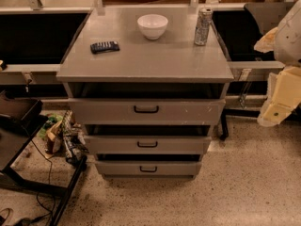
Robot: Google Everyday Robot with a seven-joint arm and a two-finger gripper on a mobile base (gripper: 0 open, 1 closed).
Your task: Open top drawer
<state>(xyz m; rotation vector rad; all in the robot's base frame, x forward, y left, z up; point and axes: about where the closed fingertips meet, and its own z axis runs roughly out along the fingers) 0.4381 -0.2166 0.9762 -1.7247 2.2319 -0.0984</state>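
Judging from how things lie, the pull looks at least partly made: the top drawer (188, 112), at the middle of the frame under the cabinet top (141, 65), stands forward with a dark gap above its front. Its grey front is wide and tall, with a black bar handle (146, 109) at its centre and pale scuffs toward its right end. At the right edge of the frame the gripper (281, 100) hangs level with the drawer, well apart from the handle. Whether it is apart or together I cannot tell. Any further opening calls for bringing it left to the handle, then drawing straight out.
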